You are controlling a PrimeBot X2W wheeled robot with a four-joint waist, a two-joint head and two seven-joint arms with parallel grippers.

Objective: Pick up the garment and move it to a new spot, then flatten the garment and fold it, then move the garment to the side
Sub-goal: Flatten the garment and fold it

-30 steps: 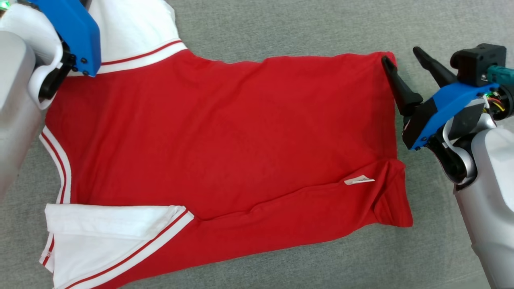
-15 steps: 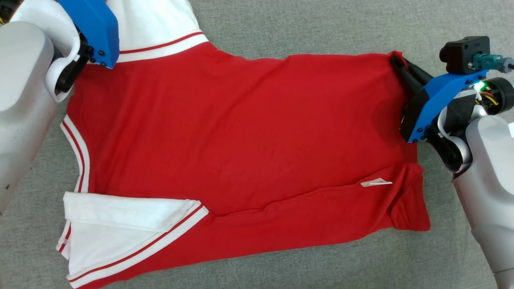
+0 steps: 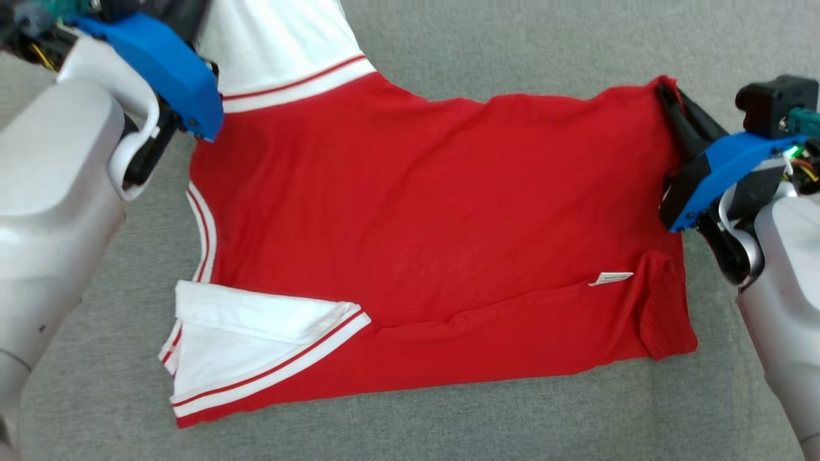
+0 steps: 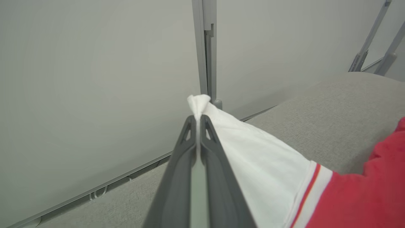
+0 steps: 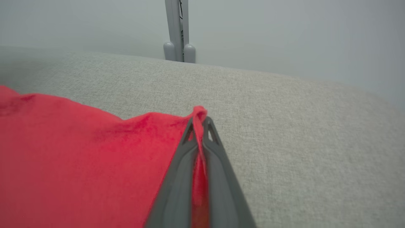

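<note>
The garment [image 3: 416, 211] is a red shirt with white sleeves and red-striped trim, spread across the grey cushion. My left gripper [image 4: 197, 118] is shut on the tip of the far white sleeve [image 4: 253, 152], whose cloth pokes out beyond the fingertips. My right gripper [image 5: 198, 122] is shut on the far right corner of the red hem [image 5: 199, 112]; in the head view its dark fingers [image 3: 682, 125] pinch that corner at the right. The near white sleeve [image 3: 256, 346] lies folded at the lower left. A small white label [image 3: 610, 278] shows near the right hem.
The grey fabric surface [image 3: 512, 51] stretches around the shirt, with bare room beyond it and in front. A pale wall with a grey upright post [image 4: 207, 47] stands behind the surface's far edge. A metal frame [image 4: 373, 41] shows at the far right.
The right gripper went from open beside the hem corner to shut on it. The head view shifted, so the shirt sits further right in the picture.
</note>
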